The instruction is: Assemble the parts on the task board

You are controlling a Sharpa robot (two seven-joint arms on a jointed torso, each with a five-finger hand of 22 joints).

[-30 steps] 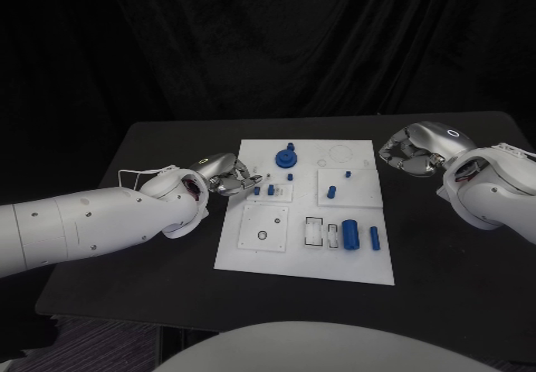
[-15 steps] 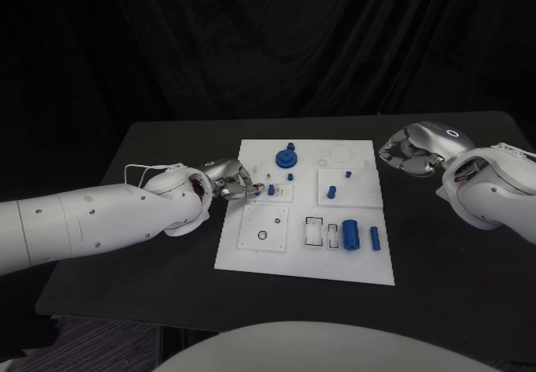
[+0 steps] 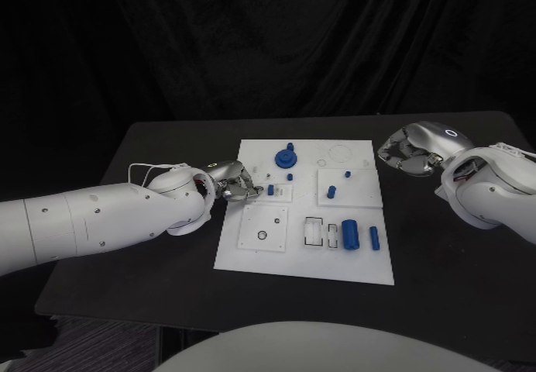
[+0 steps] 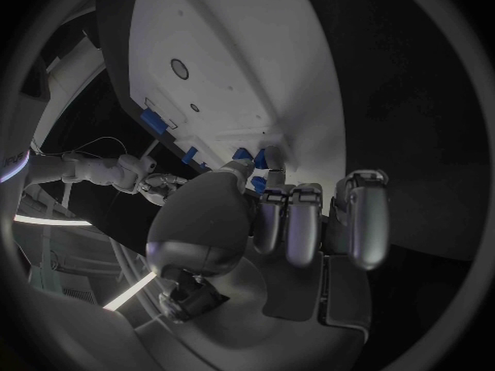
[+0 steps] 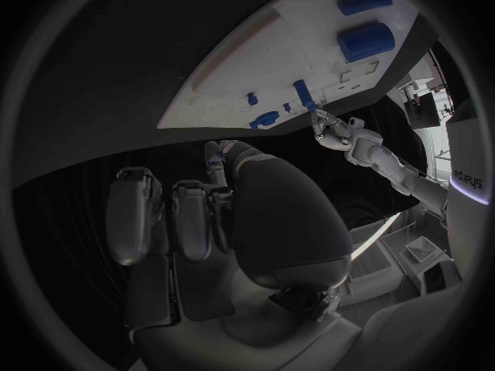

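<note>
The white task board (image 3: 363, 263) lies mid-table. My left hand (image 3: 234, 184) sits at the board's left edge, fingers curled, and seems to pinch a small blue peg (image 4: 256, 182) between thumb and finger. Another small blue peg (image 3: 270, 189) stands just right of its fingertips. A blue round part with a post (image 3: 287, 159) stands at the far side. A thick blue cylinder (image 3: 351, 234) and a slim blue bar (image 3: 374, 239) lie near the right front. My right hand (image 3: 411, 153) hovers off the board's far right corner, fingers curled in on nothing.
More small blue pegs (image 3: 333, 191) stand on the raised square plates in the board's middle. Two open slots (image 3: 315, 230) lie left of the cylinder. A black ring (image 3: 262, 235) sits on the left front plate. Bare black table (image 3: 146, 256) surrounds the board.
My left hand has drawn slightly nearer and right along the board's left edge, and its fingers now cover the leftmost small peg. The right hand has not moved.
</note>
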